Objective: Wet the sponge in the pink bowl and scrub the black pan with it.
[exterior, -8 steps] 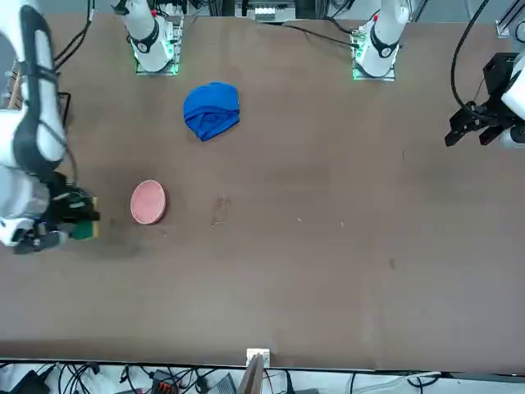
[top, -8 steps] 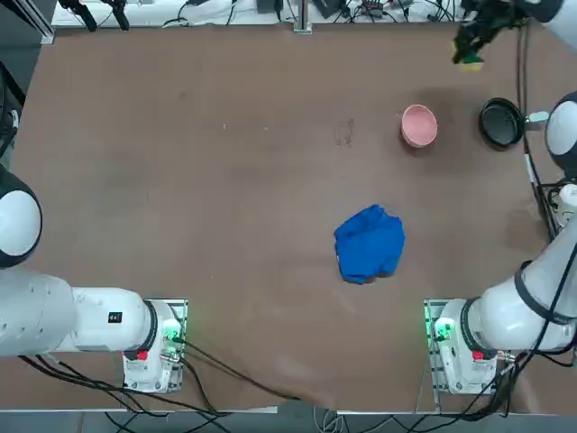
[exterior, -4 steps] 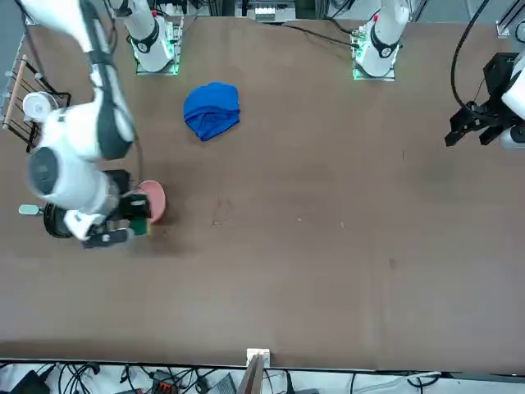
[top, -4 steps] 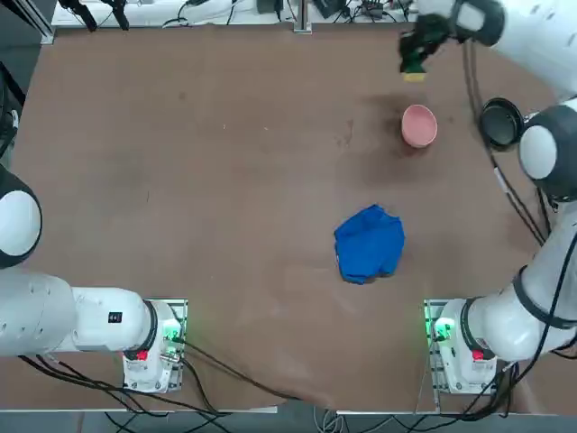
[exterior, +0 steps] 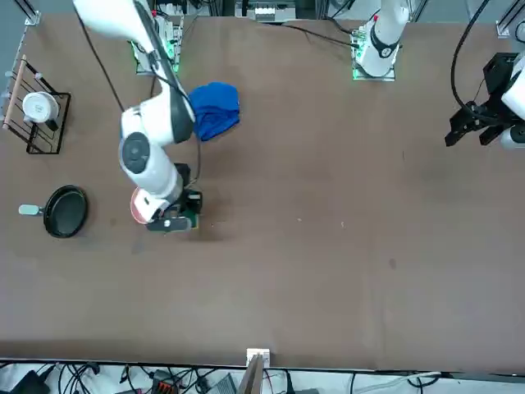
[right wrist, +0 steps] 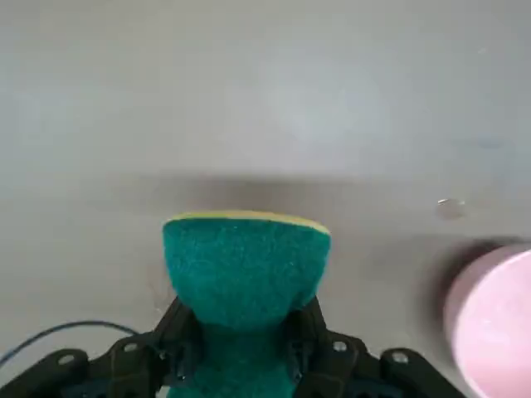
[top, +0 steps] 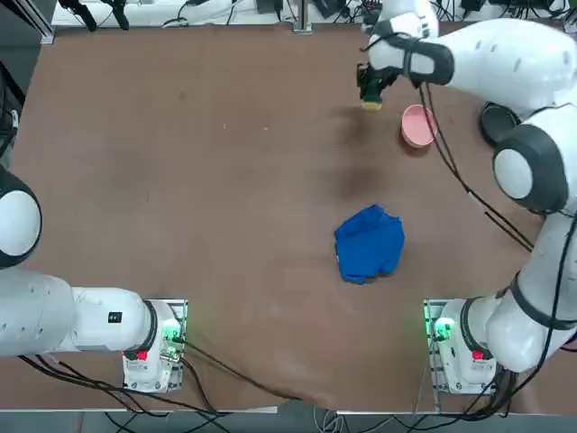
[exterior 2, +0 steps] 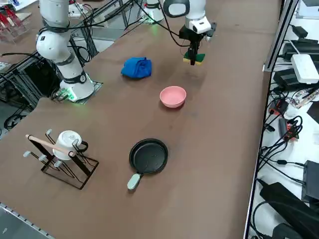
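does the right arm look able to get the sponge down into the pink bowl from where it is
Probably yes. The right gripper holds the sponge in the air just beside the pink bowl, whose open top is uncovered; nothing stands between them, and the blue cloth lies well aside.

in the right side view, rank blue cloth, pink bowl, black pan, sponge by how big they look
1. black pan, counting its handle; it is nearest the camera, which flatters it
2. blue cloth and pink bowl: too alike to rank
3. sponge, pinched in the right gripper
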